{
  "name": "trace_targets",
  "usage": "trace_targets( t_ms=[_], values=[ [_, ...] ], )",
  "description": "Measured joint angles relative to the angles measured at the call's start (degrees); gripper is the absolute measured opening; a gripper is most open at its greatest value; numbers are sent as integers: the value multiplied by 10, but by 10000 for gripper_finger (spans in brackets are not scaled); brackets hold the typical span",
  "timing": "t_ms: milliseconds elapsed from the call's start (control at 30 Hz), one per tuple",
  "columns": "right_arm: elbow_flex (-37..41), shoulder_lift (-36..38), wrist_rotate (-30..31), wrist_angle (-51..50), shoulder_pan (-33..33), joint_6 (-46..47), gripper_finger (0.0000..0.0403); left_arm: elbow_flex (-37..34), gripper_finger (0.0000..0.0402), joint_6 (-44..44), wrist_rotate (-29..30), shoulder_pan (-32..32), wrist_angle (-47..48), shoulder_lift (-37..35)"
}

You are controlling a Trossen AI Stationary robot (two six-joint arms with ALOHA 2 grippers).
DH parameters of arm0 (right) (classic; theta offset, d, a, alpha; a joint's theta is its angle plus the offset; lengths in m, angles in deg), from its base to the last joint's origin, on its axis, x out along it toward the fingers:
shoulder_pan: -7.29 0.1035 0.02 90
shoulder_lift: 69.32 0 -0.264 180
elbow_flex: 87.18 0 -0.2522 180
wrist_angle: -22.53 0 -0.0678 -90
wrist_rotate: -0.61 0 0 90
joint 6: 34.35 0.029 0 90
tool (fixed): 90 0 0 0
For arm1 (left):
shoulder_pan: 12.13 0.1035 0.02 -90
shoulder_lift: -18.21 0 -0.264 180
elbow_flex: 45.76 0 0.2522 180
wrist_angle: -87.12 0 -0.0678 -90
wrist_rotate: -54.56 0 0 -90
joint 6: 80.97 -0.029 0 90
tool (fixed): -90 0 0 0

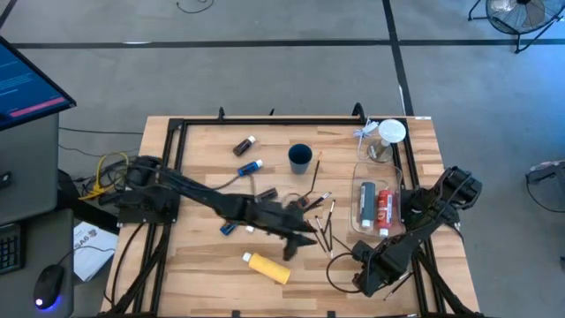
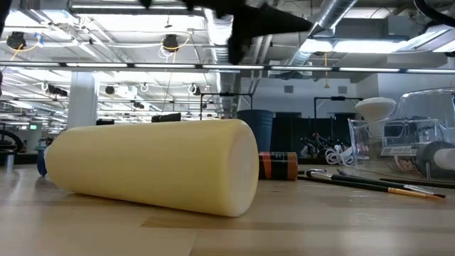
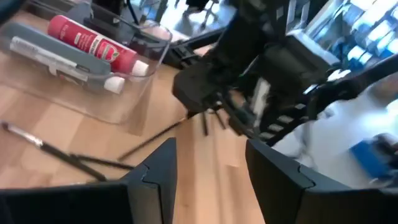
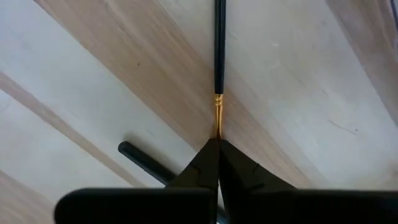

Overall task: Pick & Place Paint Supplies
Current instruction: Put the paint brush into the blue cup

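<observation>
While left hand (image 1: 305, 240) hovers released | right hand (image 4: 217, 146) grasping brush (image 4: 219, 50)

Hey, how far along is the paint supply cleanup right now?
Done: a red tube and a grey tube lie in the clear tray. In hand: the right gripper is shut on a brush. Left: the yellow bottle, loose small tubes and other brushes; the left gripper is open and empty.
</observation>
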Motion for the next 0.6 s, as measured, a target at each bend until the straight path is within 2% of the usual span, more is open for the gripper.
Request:
trace_targets(
  t_ms=[67, 200, 433, 600],
  values=[
    [-2, 0, 0, -1, 0, -1, 0, 39, 149, -28, 0, 6, 47, 33],
    [-16, -1, 3, 2, 0, -17, 0, 82, 149, -54, -4, 20, 80, 85],
    [-34, 0, 25, 2, 0, -31, 0, 85, 149, -63, -49, 40, 84, 123],
    [-50, 0, 26, 2, 0, -43, 0, 87, 149, -94, -52, 36, 79, 121]
  ],
)
